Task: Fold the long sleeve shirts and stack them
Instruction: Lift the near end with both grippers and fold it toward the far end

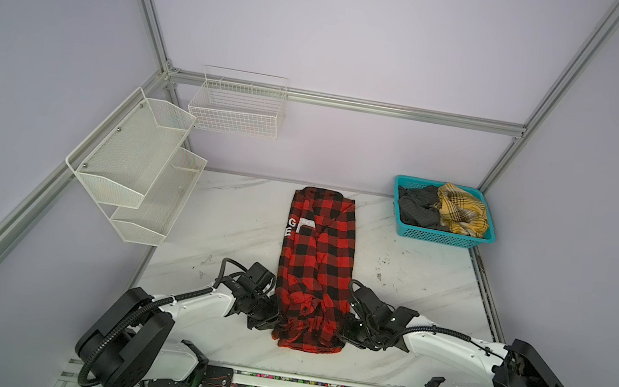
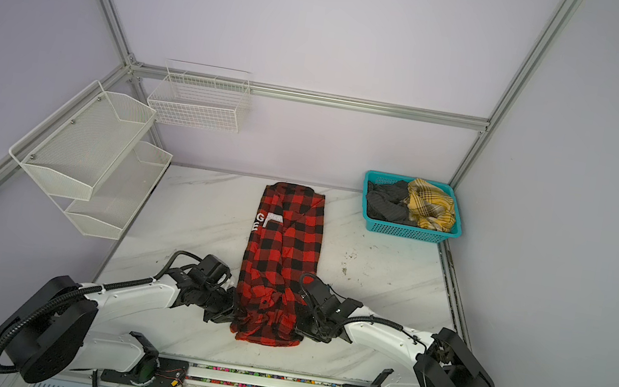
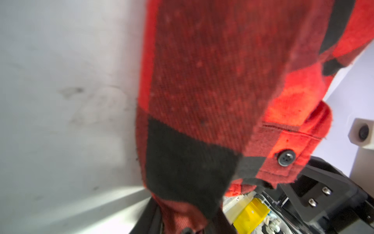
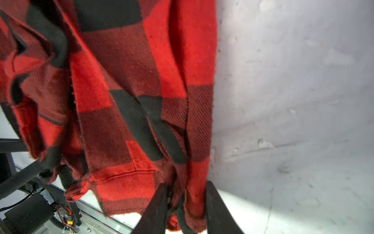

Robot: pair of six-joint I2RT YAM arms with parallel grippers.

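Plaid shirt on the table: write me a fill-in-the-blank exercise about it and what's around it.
1. The shirt is checked red and ___.
2. The left gripper and right gripper flank the end opposite its ___.
3. The teal basket stands at the table's far ___ corner.
4. It holds a grey garment and a ___ plaid garment.
Missing words: black; collar; right; yellow.

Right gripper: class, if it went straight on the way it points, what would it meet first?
The red-and-black checked flannel shirt: the right gripper has its cloth between its fingers; beyond, the table top.
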